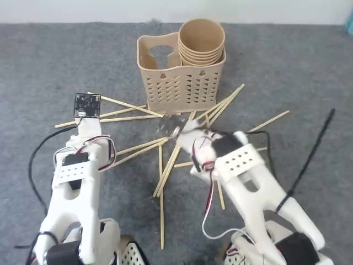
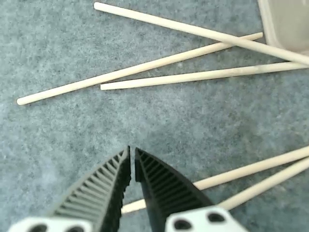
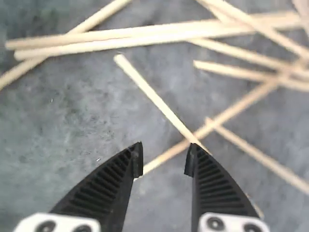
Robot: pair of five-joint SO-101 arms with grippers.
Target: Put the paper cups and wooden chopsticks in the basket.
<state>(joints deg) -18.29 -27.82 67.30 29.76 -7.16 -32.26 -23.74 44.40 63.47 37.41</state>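
A stack of paper cups [image 1: 202,38] stands in the right half of the beige basket [image 1: 165,83]. Wooden chopsticks [image 1: 165,160] lie scattered on the grey carpet in front of the basket. My left gripper [image 2: 132,153] is shut with nothing in it, low over the carpet; three chopsticks [image 2: 145,67] lie just beyond its tips and two more [image 2: 260,174] beside it. My right gripper [image 3: 164,157] is open just above the pile, and one chopstick [image 3: 154,99] runs into the gap between its fingers. In the high view the right gripper [image 1: 171,130] sits just in front of the basket.
The basket's left compartment [image 1: 157,55] holds no cups. A corner of the basket [image 2: 289,24] lies close to the left gripper. A black cable [image 1: 311,154] sticks up from the right arm. Both arm bases [image 1: 77,243] stand at the near edge.
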